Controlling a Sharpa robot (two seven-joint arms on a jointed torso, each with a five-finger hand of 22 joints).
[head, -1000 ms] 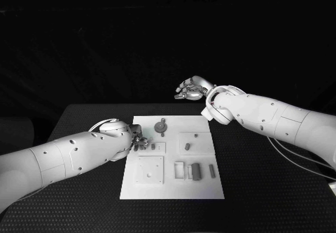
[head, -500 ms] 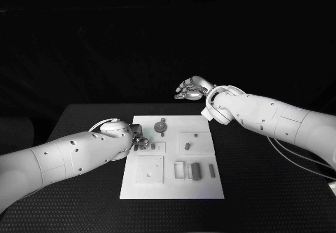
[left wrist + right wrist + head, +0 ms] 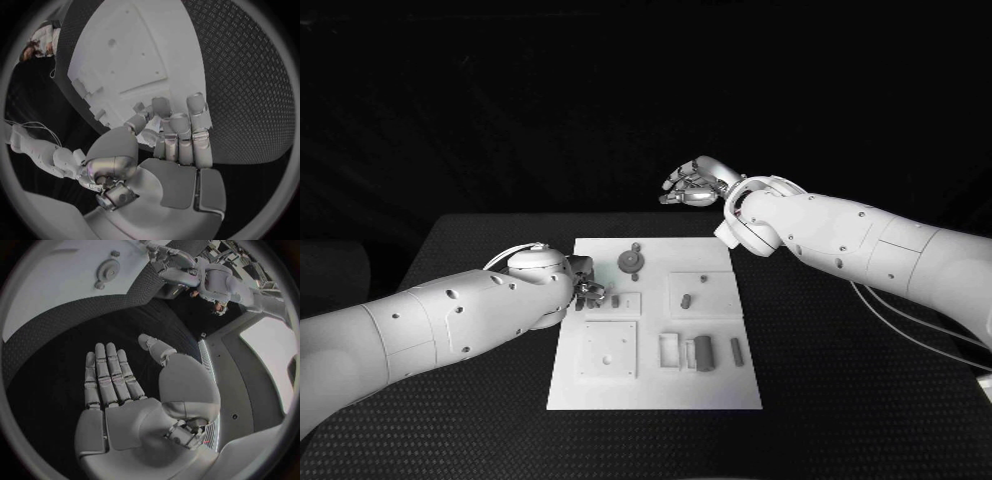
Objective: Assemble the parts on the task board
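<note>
The white task board [image 3: 653, 385] lies in the middle of the black table. On it are a round grey part [image 3: 632, 262], a small peg [image 3: 685, 299] and upright grey blocks [image 3: 702, 351]. My left hand [image 3: 587, 290] is low over the board's left edge. Its fingers [image 3: 178, 125] are curled nearly shut above the board [image 3: 144, 55]. A small grey part [image 3: 139, 106] sits between thumb tip and fingertip; whether it is pinched is unclear. My right hand [image 3: 691, 185] hangs high beyond the board's far edge, palm flat, fingers [image 3: 106, 375] straight, holding nothing.
A square white plate [image 3: 610, 350] is set in the board's near left. A thin grey bar [image 3: 737, 349] stands by the blocks. The right wrist view has the board [image 3: 56, 280] with the round part [image 3: 109, 271] far below.
The left hand's fingers have not moved at the board's left edge. The right arm has stayed where it was.
</note>
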